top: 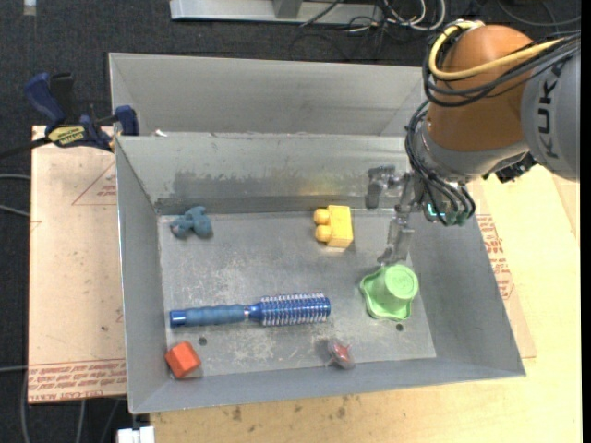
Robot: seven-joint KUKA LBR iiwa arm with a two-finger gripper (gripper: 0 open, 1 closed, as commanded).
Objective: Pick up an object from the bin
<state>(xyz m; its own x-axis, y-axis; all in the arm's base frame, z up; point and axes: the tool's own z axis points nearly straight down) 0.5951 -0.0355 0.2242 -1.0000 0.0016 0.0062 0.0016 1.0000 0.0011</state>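
The gripper (398,245) hangs in the right part of the bin (277,169), below the arm's orange cover (476,86), which reaches in from the right. Its tip sits just above the far edge of a green cup (391,292), a low round piece with a flared, uneven base, lying on the floor right of the middle. I cannot tell whether the tip touches the cup, nor whether the gripper is apart or together.

5 other things lie spread out, all apart from one another. A yellow block (333,226) stands near the back wall, just left of the gripper. A blue brush (249,313) lies flat across the front middle, handle to the left, bristle head pointing toward the cup but not touching it. An orange cube (183,360) sits in the front left corner. A small grey and red lump (340,353) rests by the front wall, between brush head and cup. A blue-grey lump (192,222) lies at the back left
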